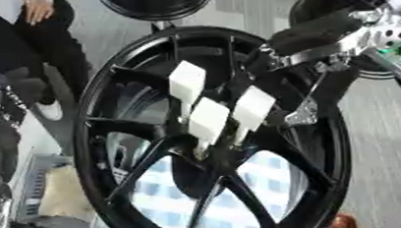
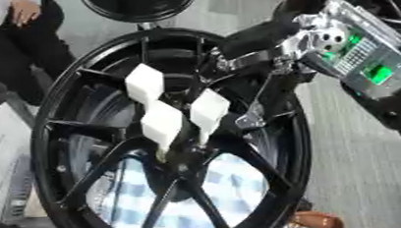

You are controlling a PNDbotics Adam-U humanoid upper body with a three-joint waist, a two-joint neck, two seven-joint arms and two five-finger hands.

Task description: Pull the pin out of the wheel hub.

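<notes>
Your right hand's fingers (image 2: pixel 254 114) reach down over the hub just right of the three white-headed pins (image 1: pixel 208 119), spread wide. The pins stand in the wheel hub (image 1: pixel 208 160); pinch one head and draw straight along its shaft. A grey basket shows at the lower left.

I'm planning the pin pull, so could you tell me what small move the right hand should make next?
Probably bring the right hand left and curl it round the nearest pin: all three white-headed pins sit in the wheel hub, and the hand is close beside that one without gripping it.
</notes>
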